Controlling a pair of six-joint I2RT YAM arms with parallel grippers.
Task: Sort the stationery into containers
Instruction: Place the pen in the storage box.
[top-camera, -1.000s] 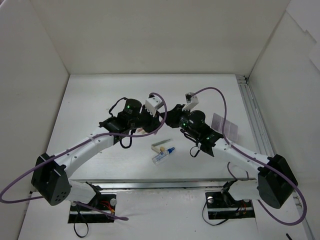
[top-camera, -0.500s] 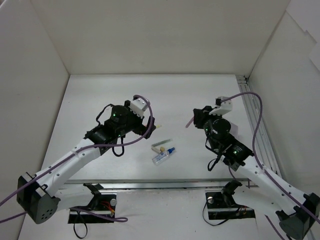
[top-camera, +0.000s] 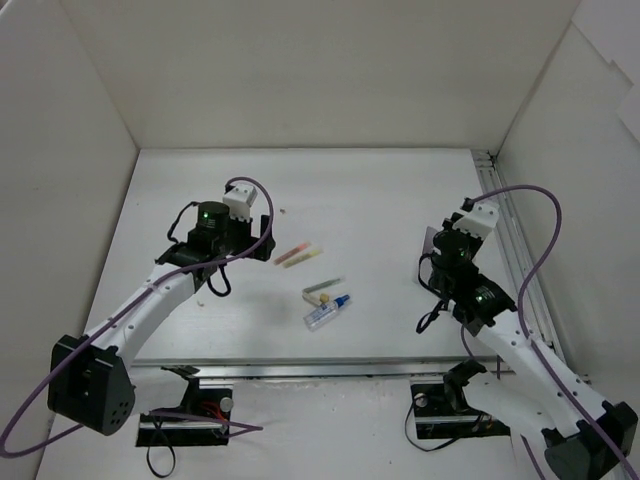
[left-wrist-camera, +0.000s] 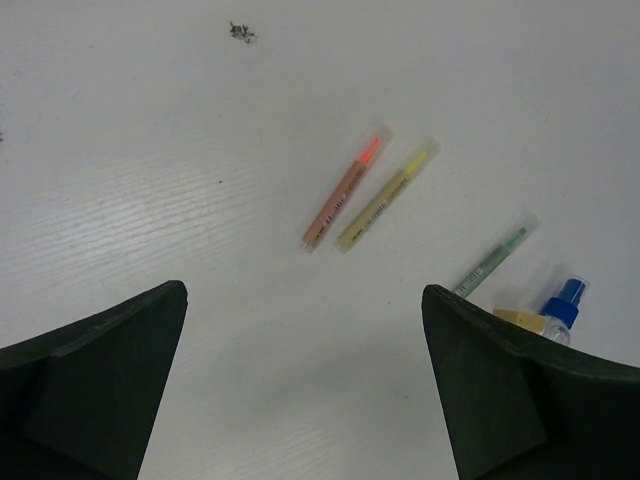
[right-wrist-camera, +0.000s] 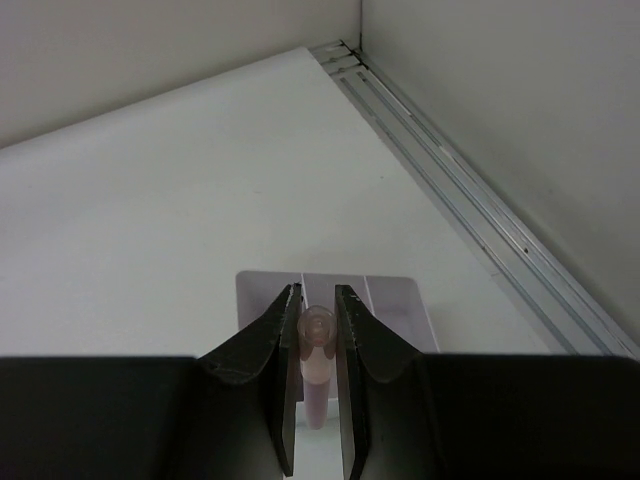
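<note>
My right gripper (right-wrist-camera: 317, 290) is shut on a pink pen (right-wrist-camera: 318, 345), which stands upright between the jaws just above the near end of the white container (right-wrist-camera: 400, 300) with its lilac inside. The top view shows that right gripper (top-camera: 438, 258) at the container (top-camera: 431, 238), by the right rail. My left gripper (left-wrist-camera: 305, 292) is open and holds nothing. It hovers left of an orange-red pen (left-wrist-camera: 343, 190) and a yellow-green pen (left-wrist-camera: 385, 195), which lie side by side. A grey pen (left-wrist-camera: 492, 260), a beige piece (left-wrist-camera: 520, 320) and a white tube with a blue cap (top-camera: 325, 312) lie mid-table.
White walls close in the table on three sides. A metal rail (right-wrist-camera: 470, 215) runs along the right edge beside the container. A small dark speck (left-wrist-camera: 241, 32) lies on the table far from the pens.
Both arms have drawn apart from the middle. The left gripper opened and swung left, with the orange-red and yellow-green pens now on the table. The right gripper carried the pink pen right to the container.
</note>
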